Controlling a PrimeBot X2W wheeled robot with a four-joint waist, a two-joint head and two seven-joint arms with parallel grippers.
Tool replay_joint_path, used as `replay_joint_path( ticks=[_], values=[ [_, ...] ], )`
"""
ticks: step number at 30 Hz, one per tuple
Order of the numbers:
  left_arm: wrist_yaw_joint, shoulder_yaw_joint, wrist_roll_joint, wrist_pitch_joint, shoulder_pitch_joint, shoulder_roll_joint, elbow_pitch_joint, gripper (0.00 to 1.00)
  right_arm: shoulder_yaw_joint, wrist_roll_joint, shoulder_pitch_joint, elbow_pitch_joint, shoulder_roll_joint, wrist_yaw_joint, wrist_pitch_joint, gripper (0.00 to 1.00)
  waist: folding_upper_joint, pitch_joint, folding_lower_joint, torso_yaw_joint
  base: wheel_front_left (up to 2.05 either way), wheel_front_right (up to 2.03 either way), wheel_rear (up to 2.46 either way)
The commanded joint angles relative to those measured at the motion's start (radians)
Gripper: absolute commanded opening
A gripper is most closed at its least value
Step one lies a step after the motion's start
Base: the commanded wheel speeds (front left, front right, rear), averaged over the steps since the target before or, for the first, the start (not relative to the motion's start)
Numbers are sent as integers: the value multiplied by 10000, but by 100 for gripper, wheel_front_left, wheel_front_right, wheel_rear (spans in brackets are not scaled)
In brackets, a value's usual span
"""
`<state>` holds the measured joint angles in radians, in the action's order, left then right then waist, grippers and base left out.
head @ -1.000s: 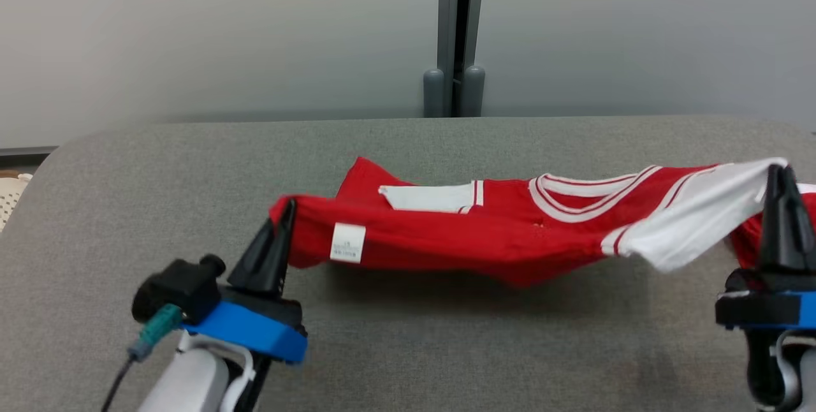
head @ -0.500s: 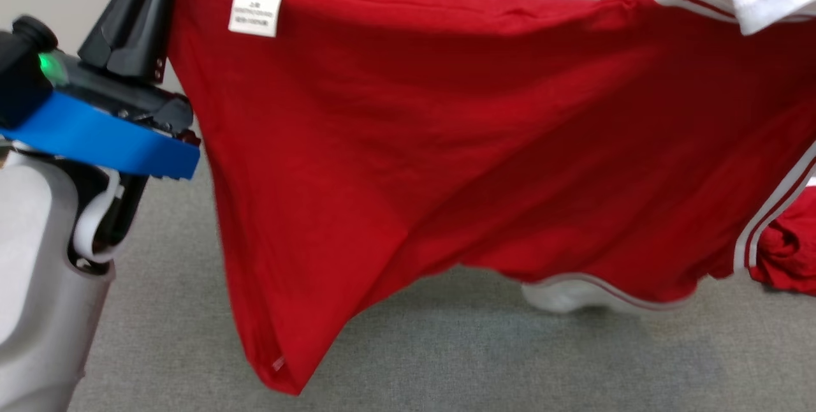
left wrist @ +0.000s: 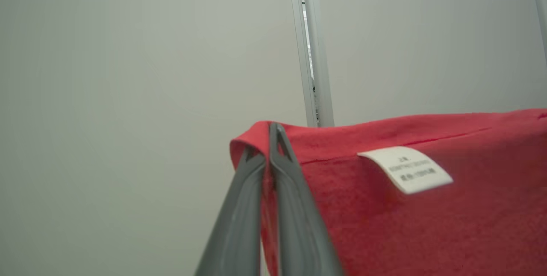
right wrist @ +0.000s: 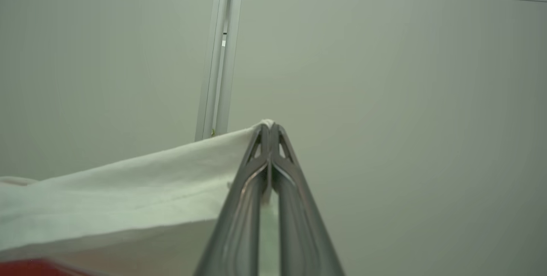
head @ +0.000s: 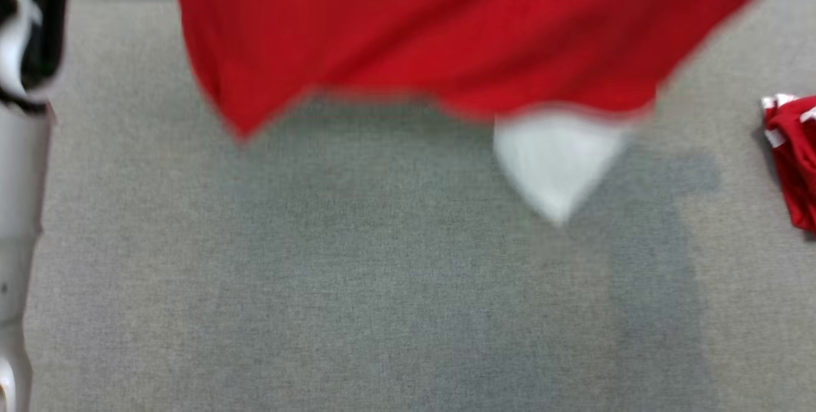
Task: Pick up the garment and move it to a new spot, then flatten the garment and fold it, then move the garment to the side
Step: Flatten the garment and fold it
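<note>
While the left tool (left wrist: 271,133) pinches a red corner of the garment (left wrist: 427,233) and the right tool (right wrist: 270,127) its white sleeve (right wrist: 128,195), it hangs between them over the tabletop (head: 357,310).

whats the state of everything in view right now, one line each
red shirt, held up at two points, hanging spread out, blurred
left tool, shut on the red shirt's red edge
right tool, shut on the red shirt's white part
white tag, curling away from the cloth near the top edge
second red cloth, crumpled on the table
</note>
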<state>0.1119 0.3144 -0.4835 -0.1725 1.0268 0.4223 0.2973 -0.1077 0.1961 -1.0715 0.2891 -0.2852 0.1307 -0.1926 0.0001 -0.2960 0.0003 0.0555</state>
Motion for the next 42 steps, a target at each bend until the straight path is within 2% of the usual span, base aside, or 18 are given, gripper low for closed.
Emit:
replay_joint_path(
  ticks=[1,5,8,13,18,21,25,29,42],
  values=[
    [-28,-63,61,-242,410,-41,380,0,-159,-229,-497,281,80,0,-223,0,-1,-308,-3,-170,0,0,0],
    [59,-53,-6,-696,669,-279,1287,0,-626,-445,-869,820,169,-2,-584,0,-1,-342,-3,-130,0,0,0],
    [104,-73,-164,-855,-135,-387,1835,0,-773,-285,40,933,252,-2,-681,0,-1,-205,-3,-57,0,0,0],
    [141,-510,-451,-924,-2525,-843,2281,0,-1142,279,2892,585,583,-8,-735,0,-1,78,-3,47,0,0,0],
    [169,-1035,-724,-930,-5383,-1861,2728,0,-1134,649,6380,541,1354,-8,-734,0,-1,325,-3,156,0,0,0],
    [183,-1063,-765,-935,-6715,-2381,2875,0,-1207,820,7958,645,1707,-8,-734,0,-1,494,-3,183,0,0,0],
    [188,-1074,-630,-934,-8082,-2807,3001,0,-1210,1021,9460,810,2023,-7,-735,0,-1,832,-3,187,0,0,0],
    [190,-1194,-392,-935,-8982,-3014,2909,0,-1153,1156,10445,941,2191,-7,-735,0,-1,1242,-3,235,0,0,0],
    [186,-2662,396,-936,-11215,-3602,2233,0,-1219,1052,12780,1128,2304,-8,-736,0,-1,2453,-3,161,0,0,0]
  ],
)
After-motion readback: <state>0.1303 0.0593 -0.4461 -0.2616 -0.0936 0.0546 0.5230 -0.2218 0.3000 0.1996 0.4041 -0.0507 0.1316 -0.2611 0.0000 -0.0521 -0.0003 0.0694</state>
